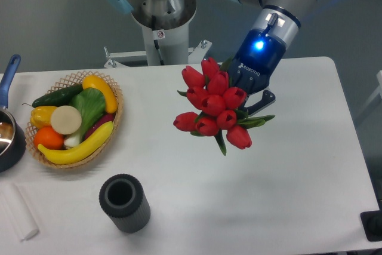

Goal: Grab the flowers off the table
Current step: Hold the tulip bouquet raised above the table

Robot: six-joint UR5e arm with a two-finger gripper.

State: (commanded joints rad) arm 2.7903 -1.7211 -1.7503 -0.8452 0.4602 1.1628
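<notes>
A: Any lettering on the gripper [253, 101]?

B: One white word, "ROBOTIQ", on its blue body, running along it below the glowing blue light [258, 45], just above the flowers [215, 106].

A: Other markings?

B: A small white sticker [159, 34] with a red mark on the dark cable behind the table, up and to the left of the flowers. Too small to read.

A: The basket [113, 113], the dark cylinder [125, 203], the table [298, 165]?

B: No print visible on any of them.
</notes>
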